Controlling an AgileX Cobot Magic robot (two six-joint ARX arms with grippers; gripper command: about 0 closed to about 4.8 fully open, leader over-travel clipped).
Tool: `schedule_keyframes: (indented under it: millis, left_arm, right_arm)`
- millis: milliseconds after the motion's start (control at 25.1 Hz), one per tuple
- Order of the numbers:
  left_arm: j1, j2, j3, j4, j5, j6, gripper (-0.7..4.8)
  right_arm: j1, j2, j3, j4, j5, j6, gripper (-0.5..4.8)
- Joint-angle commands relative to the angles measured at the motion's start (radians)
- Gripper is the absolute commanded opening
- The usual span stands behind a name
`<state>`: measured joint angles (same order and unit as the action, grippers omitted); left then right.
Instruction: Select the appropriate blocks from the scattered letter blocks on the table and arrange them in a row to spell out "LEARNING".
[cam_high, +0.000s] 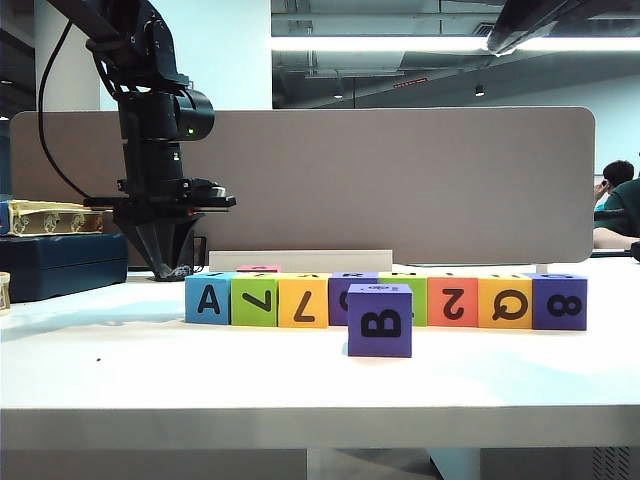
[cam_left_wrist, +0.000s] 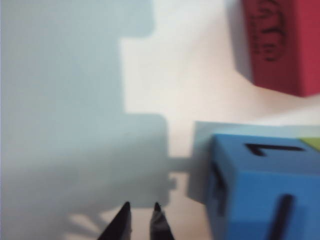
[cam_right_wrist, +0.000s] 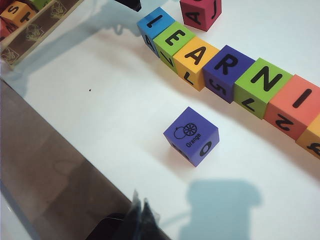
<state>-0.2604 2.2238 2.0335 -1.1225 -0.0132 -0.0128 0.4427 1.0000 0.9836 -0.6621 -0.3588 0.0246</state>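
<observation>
item: row of letter blocks (cam_high: 385, 299) on the table (cam_high: 150, 370), eight cubes touching side by side; tops in the right wrist view read l, e, a, r, n, i, the rest cut off by the frame edge. word looks all but laid out.
item: blue end block (cam_left_wrist: 260, 190), first in the row, just beside the left gripper (cam_left_wrist: 141, 220).
item: purple cube marked b (cam_high: 380, 320), alone in front of the row; red block (cam_right_wrist: 201, 12) apart behind it. both spare.
step, judged: squaring or leaving the blue end; best done lifting straight up, not brushing the cube out of line.
left gripper: tips nearly together, holding nothing, touching nothing.
right gripper (cam_right_wrist: 141, 212): raised near the table's front edge, tips pressed close, empty.
</observation>
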Motion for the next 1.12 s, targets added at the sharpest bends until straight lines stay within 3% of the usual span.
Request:
schedule_keyframes:
  millis: [40,120,439,758,918,1118]
  left_arm:
    - [-0.003,-0.007,0.002,-0.01,0.077,-0.006,0.46]
    - [-0.003,-0.007,0.002,-0.039,0.089,-0.005,0.18]
    - [-0.005,-0.007,0.002,-0.068,0.175,-0.005,0.17]
    - [-0.031,-0.003,0.002,-0.066,0.174,-0.002,0.17]
    - [-0.031,-0.003,0.005,-0.069,0.132,-0.002,0.17]
    - [-0.031,-0.004,0.01,-0.082,0.014,0.001,0.17]
  right_arm:
    - [0.001,-0.002,0.004,0.016,0.001,-0.003,-0.02]
    - [0.001,-0.002,0.004,0.016,0.001,-0.003,-0.02]
    - [0.001,-0.002,0.004,0.016,0.001,-0.003,-0.02]
    - [0.001,-0.002,0.004,0.015,0.0,-0.003,-0.02]
    - [0.001,-0.002,0.004,0.015,0.0,-0.003,-0.02]
    - [0.001,-0.002,0.004,0.015,0.0,-0.003,-0.02]
